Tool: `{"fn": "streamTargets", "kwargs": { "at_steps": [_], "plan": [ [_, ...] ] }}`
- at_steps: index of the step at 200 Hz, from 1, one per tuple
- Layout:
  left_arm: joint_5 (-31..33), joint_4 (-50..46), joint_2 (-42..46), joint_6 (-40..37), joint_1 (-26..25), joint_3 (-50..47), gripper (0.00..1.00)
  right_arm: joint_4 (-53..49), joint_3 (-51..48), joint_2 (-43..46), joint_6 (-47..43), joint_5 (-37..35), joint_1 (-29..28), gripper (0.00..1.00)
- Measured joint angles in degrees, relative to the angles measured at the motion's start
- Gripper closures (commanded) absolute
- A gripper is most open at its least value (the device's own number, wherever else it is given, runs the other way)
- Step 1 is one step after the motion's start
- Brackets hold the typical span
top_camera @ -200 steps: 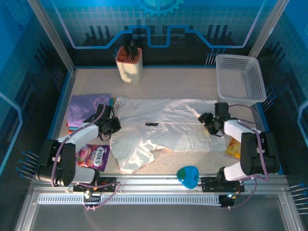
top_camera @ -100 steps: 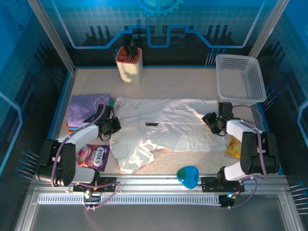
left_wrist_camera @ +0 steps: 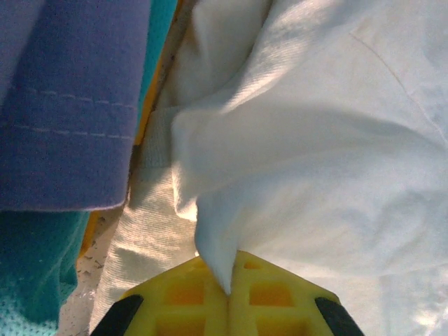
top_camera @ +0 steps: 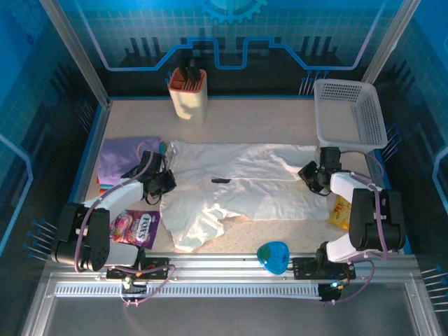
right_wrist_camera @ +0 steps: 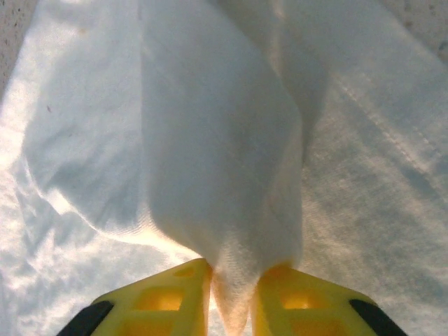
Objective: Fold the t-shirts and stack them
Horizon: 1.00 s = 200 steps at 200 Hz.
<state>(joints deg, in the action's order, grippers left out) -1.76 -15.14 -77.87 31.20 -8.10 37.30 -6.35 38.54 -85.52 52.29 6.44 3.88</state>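
Left gripper (left_wrist_camera: pixel 228 294) and right gripper (right_wrist_camera: pixel 232 283) each pinch a white t-shirt (top_camera: pixel 245 183) fold tenting ahead of their tips. Light, limp cloth, probably best held at opposite edges.

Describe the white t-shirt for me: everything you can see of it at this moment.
The white t-shirt is soft, thin-looking cloth, spread crosswise over the middle of the table, wrinkled, its near left part bunched. A small dark mark sits near its centre. The left gripper pinches a fold at its left edge, the right gripper a fold at its right edge. Folded purple cloth lies beside its left edge.
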Motion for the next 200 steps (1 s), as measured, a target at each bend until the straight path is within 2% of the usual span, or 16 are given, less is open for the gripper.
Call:
{"fn": "streamTargets", "kwargs": {
  "at_steps": [25,61,107,151,200],
  "plan": [
    [-0.92,-1.75,0.35,0.42,0.0,2.01,1.0,-0.2,0.72,-0.02,-0.9,-0.02,0.39,1.0],
    [-2.97,-4.39,0.96,1.36,0.0,7.67,1.0,-3.17,4.87,-0.02,-4.28,-0.44,0.44,1.0],
    [-5.66,-8.55,0.09,1.68,0.76,20.5,1.0,-9.14,14.95,-0.09,-9.57,-2.03,0.44,1.0],
    [-8.72,-10.14,-6.95,1.42,3.98,34.21,1.0,-12.55,25.7,-4.87,-13.18,-2.32,0.68,1.0],
    [-11.61,-10.78,-16.46,0.52,6.27,46.62,1.0,-14.6,33.29,-11.5,-15.3,-1.86,0.7,1.0]
  ]
}}
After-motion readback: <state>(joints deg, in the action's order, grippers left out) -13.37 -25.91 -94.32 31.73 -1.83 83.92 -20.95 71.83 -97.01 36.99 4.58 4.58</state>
